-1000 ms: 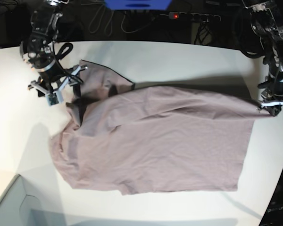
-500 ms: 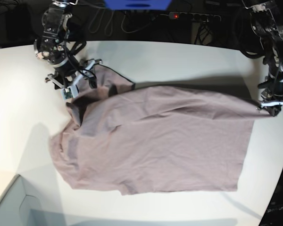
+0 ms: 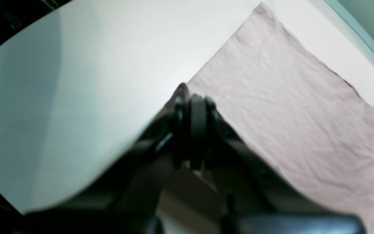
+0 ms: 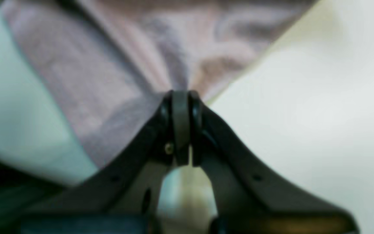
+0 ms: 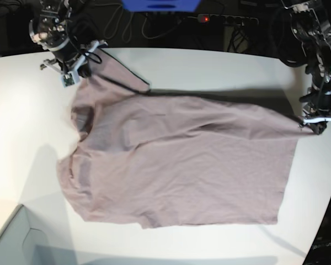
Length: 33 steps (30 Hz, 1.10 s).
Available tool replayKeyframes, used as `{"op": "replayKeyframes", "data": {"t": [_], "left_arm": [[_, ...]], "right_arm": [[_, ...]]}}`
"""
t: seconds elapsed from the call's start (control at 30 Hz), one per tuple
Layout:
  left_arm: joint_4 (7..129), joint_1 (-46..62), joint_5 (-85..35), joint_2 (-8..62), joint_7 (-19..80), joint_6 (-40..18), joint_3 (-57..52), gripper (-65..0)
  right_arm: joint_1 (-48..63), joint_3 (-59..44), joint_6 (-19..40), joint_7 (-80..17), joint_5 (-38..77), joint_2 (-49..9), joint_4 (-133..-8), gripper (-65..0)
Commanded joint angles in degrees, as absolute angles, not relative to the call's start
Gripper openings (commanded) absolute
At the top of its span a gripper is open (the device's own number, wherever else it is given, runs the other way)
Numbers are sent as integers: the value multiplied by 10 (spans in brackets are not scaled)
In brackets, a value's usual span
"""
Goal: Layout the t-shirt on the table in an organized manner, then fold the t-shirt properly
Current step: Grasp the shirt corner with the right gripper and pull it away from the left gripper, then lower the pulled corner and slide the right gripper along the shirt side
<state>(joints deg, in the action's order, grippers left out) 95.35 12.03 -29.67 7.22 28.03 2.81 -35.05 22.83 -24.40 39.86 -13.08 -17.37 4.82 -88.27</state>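
My right end effector has just gone from spread wide beside the shirt to clamped together on the t-shirt, pinching the sleeve near the table's far edge. In the right wrist view the fabric gathers into the closed tips. In that same second the arm has carried the pinch toward the far corner on its side, and the sleeve that lay crumpled over the shoulder a moment ago is now drawn out straighter.

My left end effector has not moved: it stays shut on the hem corner at the opposite side edge of the table, and its wrist view shows the cloth running taut away from the closed tips.

The shirt lies mostly flat across the middle of the table, held along its far edge between both grips. I judge the laying-out step well along, though the neck end looks bunched, and folding has not begun.
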Motion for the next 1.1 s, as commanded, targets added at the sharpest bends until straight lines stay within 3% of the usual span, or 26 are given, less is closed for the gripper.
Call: {"op": "replayKeyframes", "data": {"t": [0.0, 0.27, 0.43, 0.63, 1.07], "left_arm": [[964, 120, -298, 78, 265, 25, -353, -649], [966, 141, -298, 48, 265, 25, -353, -649], [964, 158, -298, 47, 265, 25, -353, -649], [971, 174, -298, 51, 261, 25, -357, -649], [1035, 140, -298, 87, 264, 25, -429, -649]], "right_arm": [[241, -246, 400, -113, -163, 47, -916, -650], [372, -246, 400, -114, -86, 45, -1054, -650], [412, -249, 400, -111, -86, 45, -1064, -650], [466, -245, 400, -34, -86, 47, -1064, -650], [419, -180, 400, -12, -87, 77, -1063, -650]]}}
